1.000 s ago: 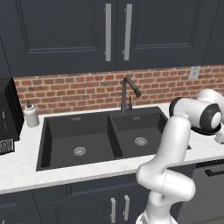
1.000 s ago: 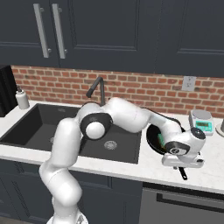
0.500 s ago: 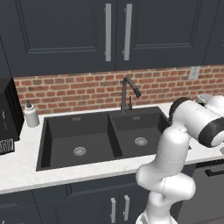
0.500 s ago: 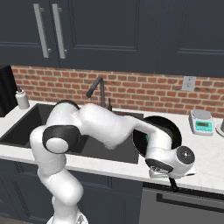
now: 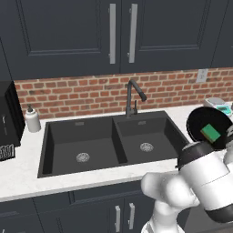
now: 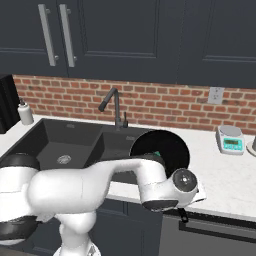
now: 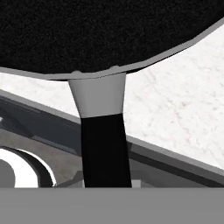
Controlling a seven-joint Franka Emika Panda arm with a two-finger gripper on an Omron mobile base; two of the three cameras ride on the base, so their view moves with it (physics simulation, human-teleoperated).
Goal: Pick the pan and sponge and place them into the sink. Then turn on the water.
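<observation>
Two basins of the black sink (image 5: 82, 136) lie before us in the left base view, with the gooseneck faucet (image 5: 134, 96) behind the divider and a soap bottle (image 5: 32, 120) on the counter to the left. To the right, the pan (image 5: 207, 125) is held roughly level above the white counter (image 5: 18, 175), the green sponge (image 5: 210, 132) lying on its inner face; our own white arm hides its lower rim.

From the right base view we see the pan (image 6: 161, 150) held roughly level over the sink's right edge, our forearm and wrist crossing in front of it. A kitchen scale (image 6: 230, 139) sits well apart by the brick wall.

Through the hand view, the pan's dark handle (image 7: 105, 148) runs up to its black body over marble counter. Our gripper is clenched on it.
</observation>
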